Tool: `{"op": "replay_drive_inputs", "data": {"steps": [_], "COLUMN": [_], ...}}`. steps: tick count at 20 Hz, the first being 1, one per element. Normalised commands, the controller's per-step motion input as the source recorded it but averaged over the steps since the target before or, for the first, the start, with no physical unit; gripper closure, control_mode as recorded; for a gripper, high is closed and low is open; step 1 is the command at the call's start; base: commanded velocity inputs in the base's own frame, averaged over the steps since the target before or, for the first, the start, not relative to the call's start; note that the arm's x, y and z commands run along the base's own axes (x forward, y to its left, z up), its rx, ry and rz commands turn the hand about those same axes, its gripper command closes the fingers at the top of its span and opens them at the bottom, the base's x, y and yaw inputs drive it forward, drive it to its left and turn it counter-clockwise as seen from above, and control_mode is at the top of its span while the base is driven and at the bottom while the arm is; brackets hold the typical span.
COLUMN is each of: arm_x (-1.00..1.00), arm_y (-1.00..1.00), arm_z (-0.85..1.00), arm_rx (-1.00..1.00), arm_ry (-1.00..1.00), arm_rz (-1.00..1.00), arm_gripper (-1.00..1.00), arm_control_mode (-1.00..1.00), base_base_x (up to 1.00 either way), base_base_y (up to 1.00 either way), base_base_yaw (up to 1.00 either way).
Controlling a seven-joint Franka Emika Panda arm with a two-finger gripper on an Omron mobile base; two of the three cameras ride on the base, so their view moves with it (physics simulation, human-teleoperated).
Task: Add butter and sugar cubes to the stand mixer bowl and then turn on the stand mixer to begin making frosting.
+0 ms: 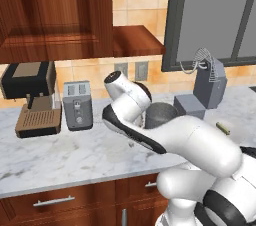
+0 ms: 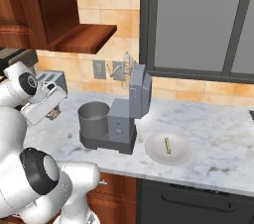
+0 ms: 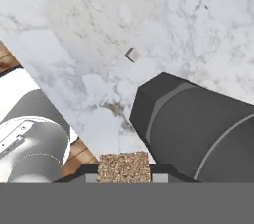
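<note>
My gripper (image 3: 124, 174) is shut on the tan-brown sugar cube (image 3: 124, 166), which sits between the two finger tips. In the right base view the gripper (image 2: 53, 113) hangs above the counter, left of the grey stand mixer bowl (image 2: 94, 119). The whitish sugar cube (image 3: 132, 55) lies on the marble beside the bowl (image 3: 203, 134) and shows as a small speck (image 2: 69, 135) from the right. The slate-grey stand mixer (image 2: 130, 106) has its head tilted up, whisk (image 2: 128, 71) raised. The butter (image 2: 168, 144) lies on a white plate (image 2: 181, 156) to the mixer's right.
A black-and-brown coffee machine (image 1: 32, 97) and a silver toaster (image 1: 78, 105) stand at the back left of the marble counter (image 1: 60, 155). A wooden cabinet and shelf (image 2: 82, 37) hang overhead. My own arm hides part of the bowl (image 1: 161, 113) in the left base view.
</note>
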Motion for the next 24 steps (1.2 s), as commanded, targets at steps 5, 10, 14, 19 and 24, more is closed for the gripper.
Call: {"op": "replay_drive_inputs", "data": {"steps": [5, 10, 14, 19, 24], "arm_x": [0.03, 0.33, 0.55, 0.63, 0.27], "arm_y": [-0.48, -0.38, -0.21, -0.09, -0.25], "arm_z": [0.74, 0.19, -0.01, -0.07, -0.32], "arm_rx": [0.12, 0.08, 0.01, 0.0, 0.0], "arm_ry": [-0.09, -0.03, 0.0, 0.01, 0.05], "arm_rz": [0.0, 0.0, -0.01, -0.04, -0.03], "arm_gripper": [1.0, 1.0, 1.0, 1.0, 1.0], "arm_control_mode": [-1.0, -1.0, -1.0, -1.0, -1.0], "base_base_x": [0.0, 0.0, 0.0, 0.0, 0.0], "base_base_y": [0.0, 0.0, 0.0, 0.0, 0.0], "base_base_yaw": [0.0, 0.0, 0.0, 0.0, 0.0]}}
